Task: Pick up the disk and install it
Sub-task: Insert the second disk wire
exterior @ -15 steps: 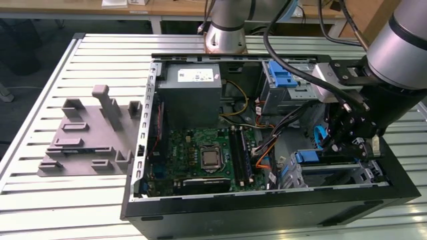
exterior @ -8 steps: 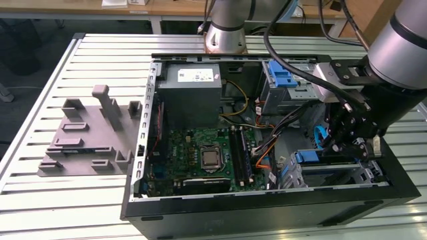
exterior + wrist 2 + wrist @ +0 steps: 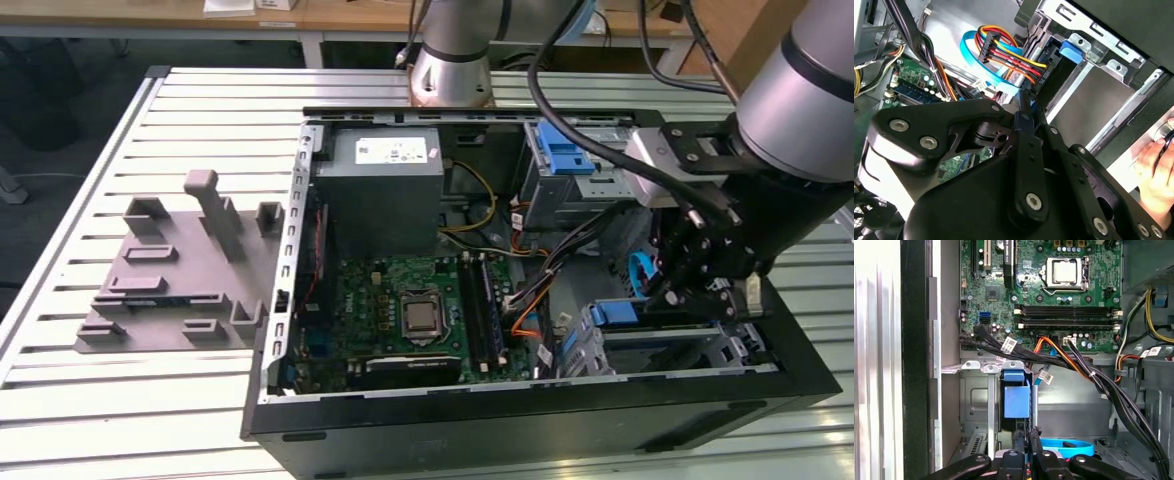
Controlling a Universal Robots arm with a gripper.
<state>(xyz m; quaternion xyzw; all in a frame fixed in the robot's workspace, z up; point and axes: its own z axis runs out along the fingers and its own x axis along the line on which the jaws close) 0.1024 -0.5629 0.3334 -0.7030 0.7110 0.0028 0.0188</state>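
The disk sits in the metal drive bay (image 3: 721,352) at the case's front corner, on the exterior view's right. Its blue carrier end (image 3: 614,314) faces the motherboard. In the second wrist view that blue end (image 3: 1016,395) (image 3: 1074,49) shows in the bay's mouth, and a black connector with red, orange and yellow wires (image 3: 1040,76) lies against it. My gripper (image 3: 697,285) reaches down from above the case, over the bay's far side in the exterior view. Its fingers (image 3: 1027,434) (image 3: 1024,104) are shut, with the tips close to the blue end. Whether they touch it I cannot tell.
The open black PC case (image 3: 534,420) lies on a slatted white table. The motherboard (image 3: 1054,295), cable bundles (image 3: 1104,385) and a light-blue cable (image 3: 1069,447) crowd the gripper. A grey fixture with posts (image 3: 174,270) stands on the exterior view's left. A person's hand (image 3: 1156,165) rests by the case.
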